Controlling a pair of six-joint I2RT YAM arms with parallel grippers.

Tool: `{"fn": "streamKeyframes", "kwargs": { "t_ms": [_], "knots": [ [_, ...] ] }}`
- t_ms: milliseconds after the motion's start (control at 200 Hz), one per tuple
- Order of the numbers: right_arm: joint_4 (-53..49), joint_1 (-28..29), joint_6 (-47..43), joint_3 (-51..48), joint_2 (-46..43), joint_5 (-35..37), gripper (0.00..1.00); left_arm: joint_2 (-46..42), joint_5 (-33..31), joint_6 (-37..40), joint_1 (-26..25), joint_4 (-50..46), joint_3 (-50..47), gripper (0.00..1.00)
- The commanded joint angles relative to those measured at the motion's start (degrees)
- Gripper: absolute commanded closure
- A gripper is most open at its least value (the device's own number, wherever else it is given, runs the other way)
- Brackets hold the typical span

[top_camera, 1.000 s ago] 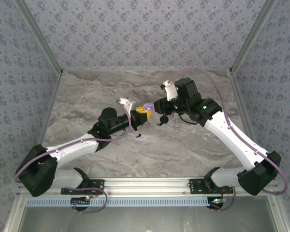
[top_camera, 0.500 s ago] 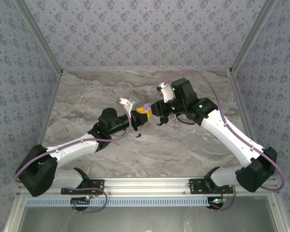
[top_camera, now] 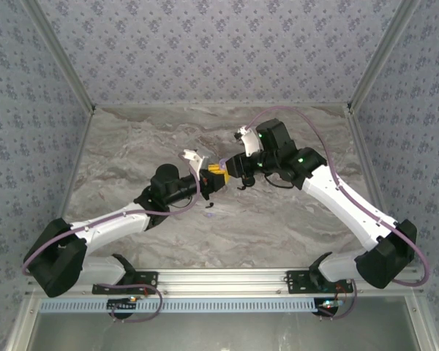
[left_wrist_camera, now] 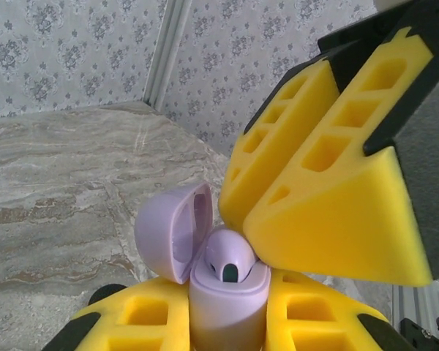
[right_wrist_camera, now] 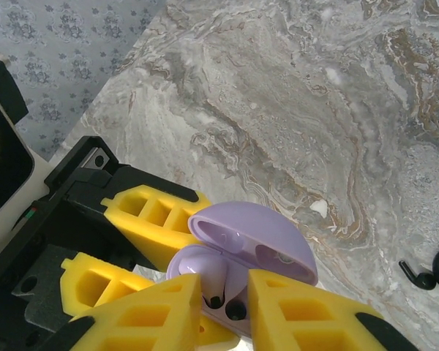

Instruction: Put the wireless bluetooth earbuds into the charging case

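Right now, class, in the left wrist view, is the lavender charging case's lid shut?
No, the lid stands hinged open beside the charging case, with a lavender earbud sitting in its mouth.

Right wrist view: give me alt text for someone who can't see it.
An open lavender case, clamped in the left pincer, with a lavender earbud sitting in it between the yellow foam fingers of the right pincer. A black earbud lies on the marble table at right.

The lavender charging case (left_wrist_camera: pixel 227 300) stands open, lid tipped back, a lavender earbud (left_wrist_camera: pixel 229 254) upright inside.
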Motion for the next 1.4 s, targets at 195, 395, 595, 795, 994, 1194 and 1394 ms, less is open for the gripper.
{"fn": "streamKeyframes", "kwargs": {
  "t_ms": [195,395,595,795,994,1194,1394],
  "knots": [
    [-2.94,0.1,3.46,0.69,-2.17,15.86,0.7,-2.92,-6.76,5.34,-0.33,-11.19,4.29,0.92],
    [-7.41,-2.09,7.44,-0.13,-0.34,23.15,0.66,-6.26,-9.5,7.44,-0.22,-15.36,3.17,0.92],
    [-7.25,-2.5,5.76,-3.82,2.12,17.22,0.64,-10.66,-10.74,8.13,0.39,-18.62,1.61,0.92],
    [-5.11,-1.78,0.68,-9.33,5.01,7.45,0.65,-16.1,-11.93,8.99,0.86,-23.11,0.65,0.91],
    [-4.29,1.17,-3.1,-9.77,10.67,3.39,0.66,-19.77,-12.63,9.48,1.21,-26.08,0.42,0.91],
    [-3.92,5.09,-5.62,-7.69,18.08,2.44,0.66,-21.9,-13.12,9.81,1.19,-27.71,0.51,0.91],
    [-4.32,8.15,-7.46,-2.83,25.15,3.05,0.67,-23.15,-13.49,10.0,1.36,-28.45,0.19,0.9]
  ]
}}
